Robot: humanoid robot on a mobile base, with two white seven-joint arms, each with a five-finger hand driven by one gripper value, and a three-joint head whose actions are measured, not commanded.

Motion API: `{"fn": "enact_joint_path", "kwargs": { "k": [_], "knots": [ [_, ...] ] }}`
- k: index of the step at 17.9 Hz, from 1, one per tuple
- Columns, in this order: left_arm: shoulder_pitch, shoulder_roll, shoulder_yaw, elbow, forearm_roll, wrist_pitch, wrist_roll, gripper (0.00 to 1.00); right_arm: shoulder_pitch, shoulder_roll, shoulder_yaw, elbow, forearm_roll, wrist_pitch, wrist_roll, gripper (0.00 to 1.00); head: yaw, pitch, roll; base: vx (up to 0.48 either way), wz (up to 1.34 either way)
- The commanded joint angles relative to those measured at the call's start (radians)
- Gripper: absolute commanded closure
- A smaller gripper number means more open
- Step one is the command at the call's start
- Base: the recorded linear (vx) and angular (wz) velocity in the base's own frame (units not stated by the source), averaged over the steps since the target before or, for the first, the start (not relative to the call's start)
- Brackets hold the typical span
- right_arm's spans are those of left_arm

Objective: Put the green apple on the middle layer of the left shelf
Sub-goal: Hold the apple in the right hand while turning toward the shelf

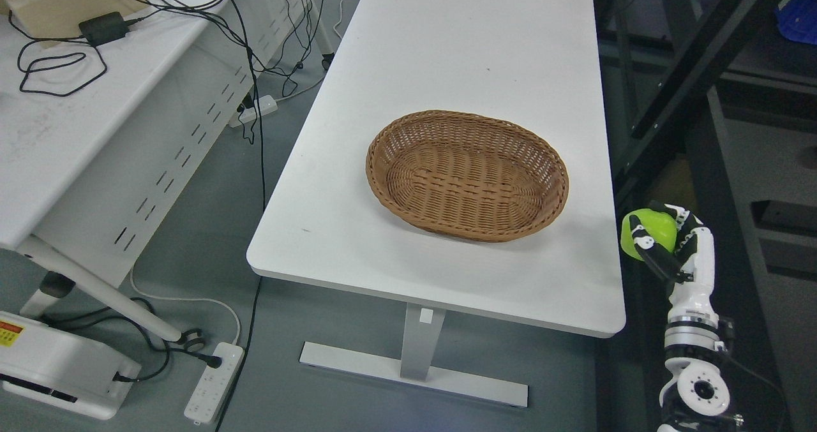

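A green apple [651, 229] is held in my right hand [664, 240], whose white and black fingers are curled around it. The hand is off the right edge of the white table [447, 55], level with its near right corner. The right arm comes up from the lower right. An empty brown wicker basket [467, 174] sits on the table to the left of the hand. Dark shelf frames [702, 55] stand at the right, behind the hand. My left arm does not show.
A second white desk [83, 119] with cables and a black adapter [102, 27] stands at the left. A power strip [214, 383] and cords lie on the grey floor. A white machine base [57, 368] is at the lower left.
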Motion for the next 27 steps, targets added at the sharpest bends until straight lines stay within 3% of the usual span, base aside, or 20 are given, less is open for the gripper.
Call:
{"fn": "enact_joint_path", "kwargs": {
  "k": [1,13,27],
  "knots": [
    [-0.021,0.017,0.0,0.0,0.001,-0.001,-0.001,0.0,0.038,0.066,0.036,-0.065,-0.017,-0.006,-0.052,0.98,0.0,0.0,0.0,-0.04,-0.23],
    [-0.021,0.017,0.0,0.0,-0.001,-0.001,-0.001,0.0,0.148,0.082,0.146,-0.128,-0.019,-0.036,-0.116,0.98,0.0,0.0,0.0,-0.104,-0.16],
    [-0.021,0.017,0.0,0.0,0.001,-0.001,-0.001,0.0,0.147,0.084,0.168,-0.13,-0.019,-0.036,-0.118,0.98,0.0,0.0,0.0,-0.203,0.03]
  ]
}}
